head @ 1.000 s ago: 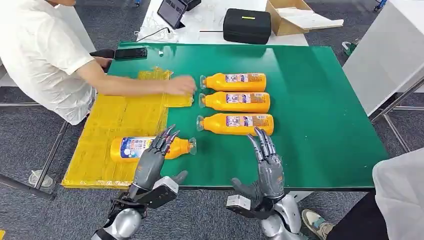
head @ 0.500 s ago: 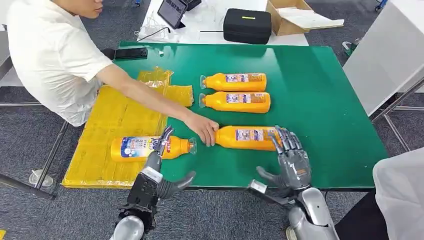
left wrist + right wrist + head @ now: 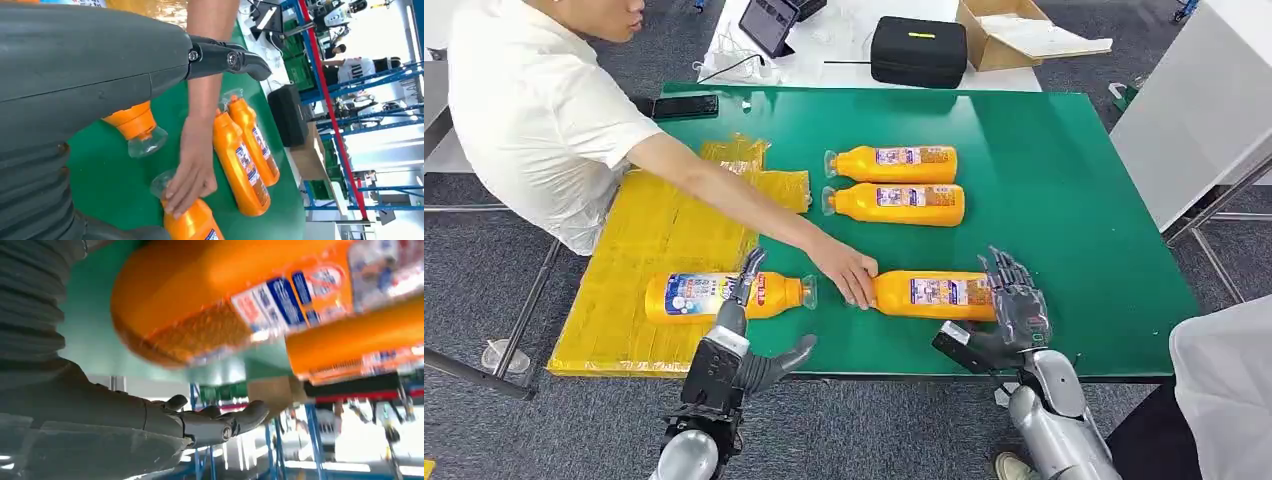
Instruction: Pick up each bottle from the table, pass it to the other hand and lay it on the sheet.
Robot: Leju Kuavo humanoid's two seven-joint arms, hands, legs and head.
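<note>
Four orange bottles lie flat — labels too small to read. Right hand (image 3: 1016,305) is open beside the near bottle (image 3: 932,295); left hand (image 3: 736,325) spread, holding nothing.

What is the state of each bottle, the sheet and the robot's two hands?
Near bottle: lying on green table, a person's hand on its cap end.
Two far bottles: lying side by side.
Bottle: lying on sheet.
Left hand: open.
Right hand: at near bottle's base; open.
</note>
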